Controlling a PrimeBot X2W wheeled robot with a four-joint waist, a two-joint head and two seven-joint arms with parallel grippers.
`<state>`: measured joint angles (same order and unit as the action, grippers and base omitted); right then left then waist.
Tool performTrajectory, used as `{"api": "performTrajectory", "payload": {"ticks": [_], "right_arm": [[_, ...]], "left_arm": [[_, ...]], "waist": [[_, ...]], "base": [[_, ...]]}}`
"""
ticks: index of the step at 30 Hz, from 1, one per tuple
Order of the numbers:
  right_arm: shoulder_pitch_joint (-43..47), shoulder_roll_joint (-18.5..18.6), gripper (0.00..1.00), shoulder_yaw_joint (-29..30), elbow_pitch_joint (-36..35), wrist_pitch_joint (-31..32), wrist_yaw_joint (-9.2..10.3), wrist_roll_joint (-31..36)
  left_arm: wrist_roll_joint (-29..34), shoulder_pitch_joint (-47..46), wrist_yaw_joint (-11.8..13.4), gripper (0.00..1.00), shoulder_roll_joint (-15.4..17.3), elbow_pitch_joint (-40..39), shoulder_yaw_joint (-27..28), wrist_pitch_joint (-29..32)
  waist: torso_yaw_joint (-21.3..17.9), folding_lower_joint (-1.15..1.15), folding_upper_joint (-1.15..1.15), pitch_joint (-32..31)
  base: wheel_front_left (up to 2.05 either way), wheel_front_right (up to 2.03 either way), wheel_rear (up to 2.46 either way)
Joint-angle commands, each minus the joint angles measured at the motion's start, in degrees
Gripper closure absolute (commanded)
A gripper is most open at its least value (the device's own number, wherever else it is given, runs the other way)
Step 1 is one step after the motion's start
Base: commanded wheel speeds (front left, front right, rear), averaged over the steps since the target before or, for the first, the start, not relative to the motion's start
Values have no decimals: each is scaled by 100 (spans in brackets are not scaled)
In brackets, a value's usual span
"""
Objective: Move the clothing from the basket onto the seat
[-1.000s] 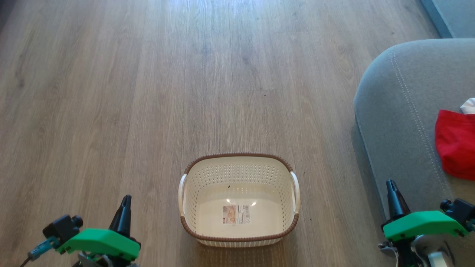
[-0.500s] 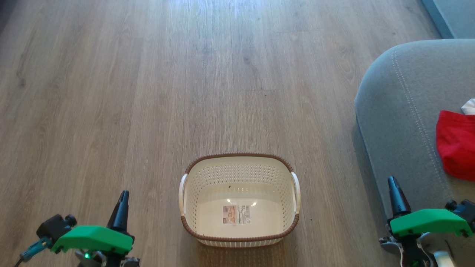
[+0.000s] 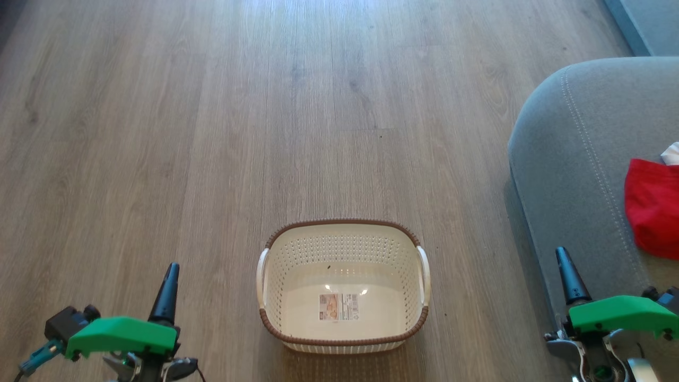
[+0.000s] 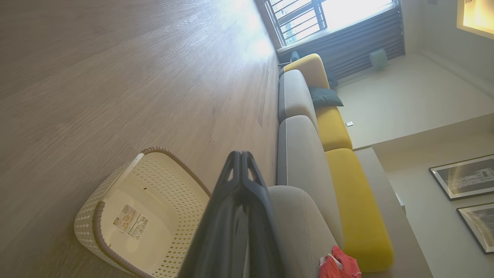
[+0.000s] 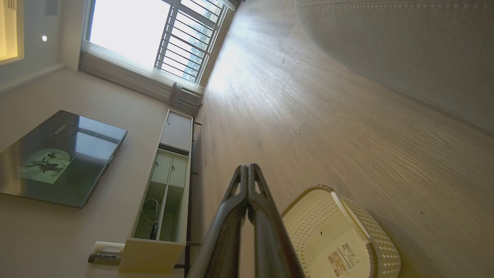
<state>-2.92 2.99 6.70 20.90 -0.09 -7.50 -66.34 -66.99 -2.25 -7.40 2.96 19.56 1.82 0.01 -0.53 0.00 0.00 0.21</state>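
One basket [image 3: 339, 245]; one seat [image 3: 573, 159] bearing two cloths [image 3: 651, 204] (red, white).

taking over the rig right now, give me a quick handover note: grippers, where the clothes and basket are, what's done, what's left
Grippers: the left gripper is shut and empty, low on the left of the basket; the right gripper is shut and empty, by the front edge of the seat.
Things: the basket stands on the wooden floor, empty, its bottom label bare. The red garment and the white cloth piece lie on the seat.
Done: the clothing is out of the basket and on the seat.
Left: nothing that I can see.
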Motion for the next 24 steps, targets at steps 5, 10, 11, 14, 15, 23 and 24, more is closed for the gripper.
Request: {"api": "performTrajectory", "payload": {"ticks": [5, 10, 11, 14, 15, 23, 24], "right_arm": [[-295, 7, 100, -62, -293, 125, 0, -461], [-300, 4, 100, -55, -354, 207, 1, -788], [-300, 4, 100, -55, -354, 207, 1, -788], [-303, 2, 100, -51, -390, 256, 1, -984], [-304, 2, 100, -49, -403, 273, 1, -1049], [-312, -3, 100, -38, -500, 405, 1, -1571], [-313, -3, 100, -37, -512, 421, 1, -1636]], "left_arm": [[-442, -310, -7, 100, 15, -264, 206, 115], [-762, -323, -7, 100, 11, -308, 247, 198], [-762, -323, -7, 100, 11, -308, 247, 198], [-953, -331, -7, 100, 9, -335, 271, 247], [-1017, -334, -7, 100, 9, -343, 279, 263], [-1528, -354, -8, 100, 3, -414, 345, 395], [-1592, -357, -8, 100, 2, -423, 353, 412]], "waist": [[8, 0, 0, -1], [15, 0, 0, -1], [15, 0, 0, -1], [19, 0, 0, -1], [21, 0, 0, -1], [32, 0, 0, -2], [33, 0, 0, -2]], "base": [[0, 0, 0], [0, 0, 0], [0, 0, 0], [0, 0, 0], [0, 0, 0], [0, 0, 0], [0, 0, 0]]}}
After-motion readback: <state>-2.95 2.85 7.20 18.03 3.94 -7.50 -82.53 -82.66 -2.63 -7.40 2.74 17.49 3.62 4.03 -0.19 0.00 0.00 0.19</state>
